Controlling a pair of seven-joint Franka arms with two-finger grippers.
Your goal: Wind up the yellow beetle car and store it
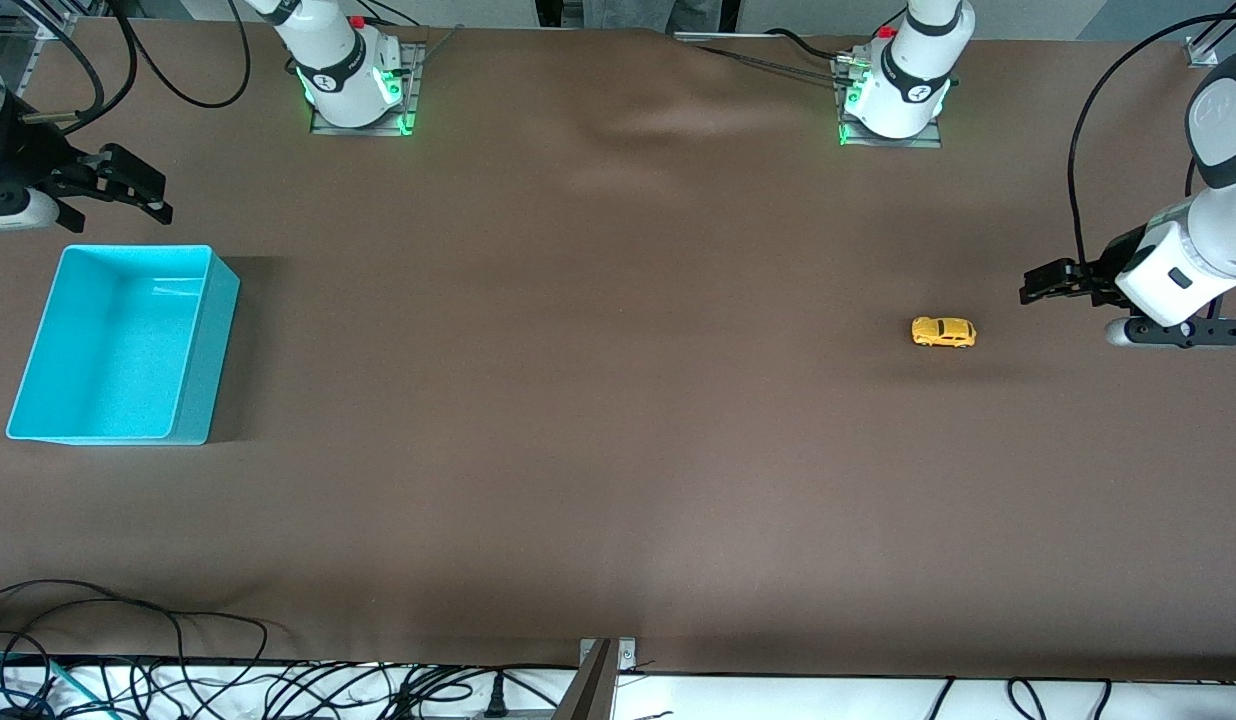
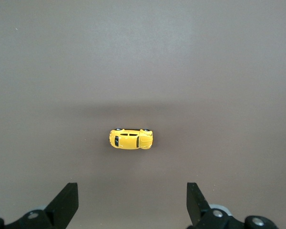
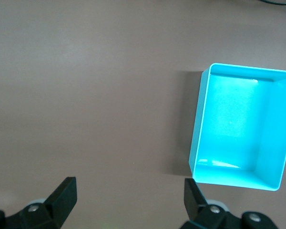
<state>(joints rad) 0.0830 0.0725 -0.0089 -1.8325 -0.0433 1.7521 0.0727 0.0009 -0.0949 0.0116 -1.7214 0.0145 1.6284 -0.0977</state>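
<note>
The yellow beetle car [image 1: 943,332] stands on its wheels on the brown table toward the left arm's end; the left wrist view shows the car [image 2: 131,139] from above. My left gripper [image 1: 1040,282] hangs open in the air beside the car, closer to the table's end, with nothing between its fingers; in its own view the left gripper [image 2: 132,202] is wide open over bare table. My right gripper [image 1: 128,185] hangs open near the right arm's end of the table, beside the cyan bin and holding nothing; the right gripper [image 3: 130,199] is over bare table.
An empty cyan bin [image 1: 193,345] sits at the right arm's end of the table; its wall [image 3: 198,129] shows in the right wrist view. The two arm bases [image 1: 356,75] [image 1: 896,90] stand along the top. Cables lie past the table's near edge [image 1: 178,680].
</note>
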